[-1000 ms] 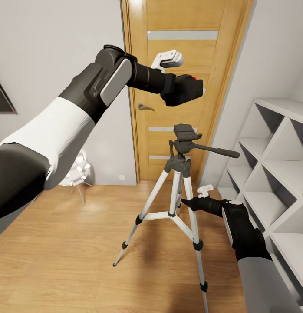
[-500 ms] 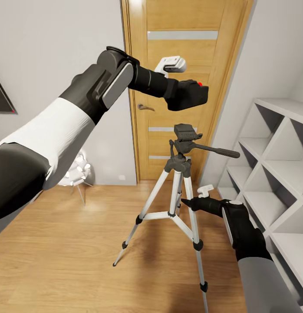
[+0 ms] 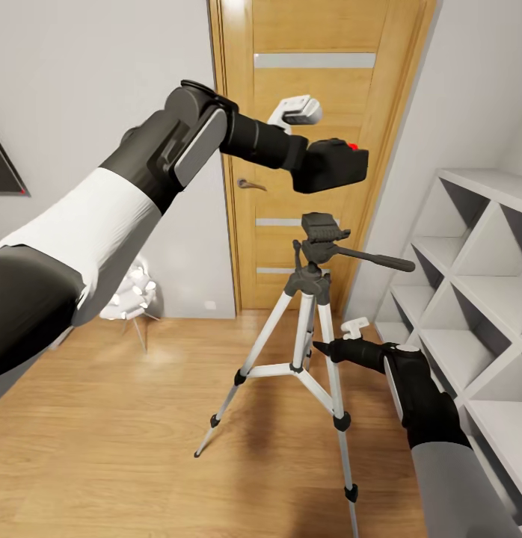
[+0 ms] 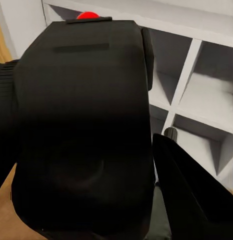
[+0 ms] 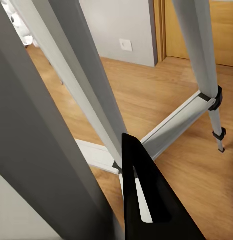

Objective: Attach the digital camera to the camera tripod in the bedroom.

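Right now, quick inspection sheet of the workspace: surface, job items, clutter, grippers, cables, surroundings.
Surface: light wood floor; nothing seen lying loose on it.
Job's things: digital camera held up in front of the wooden door, above the camera tripod head and apart from it. Tripod stands upright on three spread legs, pan handle toward the white cube shelves.
Clutter: nothing seen.
Grippers: left gripper shut on the camera; right gripper low beside a tripod leg, jaw state unclear.
Cables: nothing seen.
Surroundings: white walls, small white lamp at left, dark picture frame edge.
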Controlling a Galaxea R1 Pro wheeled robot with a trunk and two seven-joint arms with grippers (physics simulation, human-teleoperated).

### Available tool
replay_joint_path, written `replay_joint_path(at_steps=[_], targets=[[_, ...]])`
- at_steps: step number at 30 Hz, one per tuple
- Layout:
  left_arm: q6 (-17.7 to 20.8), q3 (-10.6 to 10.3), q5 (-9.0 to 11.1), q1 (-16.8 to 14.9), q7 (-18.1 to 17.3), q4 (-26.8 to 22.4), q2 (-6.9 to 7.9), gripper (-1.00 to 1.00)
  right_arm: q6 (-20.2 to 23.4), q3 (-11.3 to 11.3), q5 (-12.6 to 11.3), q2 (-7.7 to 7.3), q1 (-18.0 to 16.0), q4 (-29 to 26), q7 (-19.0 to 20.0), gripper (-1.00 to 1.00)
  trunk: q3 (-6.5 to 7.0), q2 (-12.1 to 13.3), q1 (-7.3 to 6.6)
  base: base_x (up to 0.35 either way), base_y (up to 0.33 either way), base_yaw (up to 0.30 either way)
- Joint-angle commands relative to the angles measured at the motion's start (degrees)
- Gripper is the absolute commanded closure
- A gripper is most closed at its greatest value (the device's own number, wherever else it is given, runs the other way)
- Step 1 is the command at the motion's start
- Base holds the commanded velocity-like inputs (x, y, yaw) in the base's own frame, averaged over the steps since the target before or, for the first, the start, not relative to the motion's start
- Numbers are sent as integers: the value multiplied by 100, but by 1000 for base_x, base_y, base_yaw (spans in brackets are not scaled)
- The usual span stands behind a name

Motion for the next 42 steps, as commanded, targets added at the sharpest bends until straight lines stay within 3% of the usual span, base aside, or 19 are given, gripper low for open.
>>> replay_joint_path(at_steps=[1, 15, 20, 23, 24, 25, 29, 30, 36, 42], targets=[[20, -7, 18, -8, -38, 30, 11, 100, 28, -13, 194, -1, -3, 363, 56, 100, -8, -5, 2, 0, 0, 0], [31, -18, 33, -8, -100, -30, 124, 100, 18, -13, 199, -3, -3, 363, 52, 100, -8, -5, 2, 0, 0, 0], [26, -46, 57, -1, -155, -28, 359, 100, 11, -13, 199, -3, -3, 363, 50, 100, -8, -5, 2, 0, 0, 0], [-7, -55, 61, 0, -164, 4, 401, 100, 9, -13, 199, -3, -3, 363, 50, 100, -8, -5, 2, 0, 0, 0], [-85, -54, 66, 1, -167, 23, 411, 100, 9, -13, 199, -3, -3, 363, 50, 100, -8, -5, 2, 0, 0, 0], [-539, -57, 71, 7, -367, 61, 443, 100, 9, -16, 198, -6, -3, 363, 50, 100, -8, -5, 2, 0, 0, 0], [-964, -83, 56, 9, -929, 252, 439, 100, 9, -21, 196, -10, -3, 363, 50, 100, -8, -5, 2, 0, 0, 0], [-1147, -185, 43, 9, -1085, 353, 419, 100, 9, -22, 193, -11, -3, 363, 50, 100, -8, -5, 2, 0, 0, 0], [-1634, -743, 35, 71, -1180, 435, 411, 100, 3, -22, 195, -11, -3, 363, 50, 100, -8, -5, 2, 0, 0, 0], [-1848, -822, 24, 103, -1202, 440, 443, 100, 0, -22, 199, -11, -3, 363, 50, 100, -8, -5, 2, 0, 0, 0]])
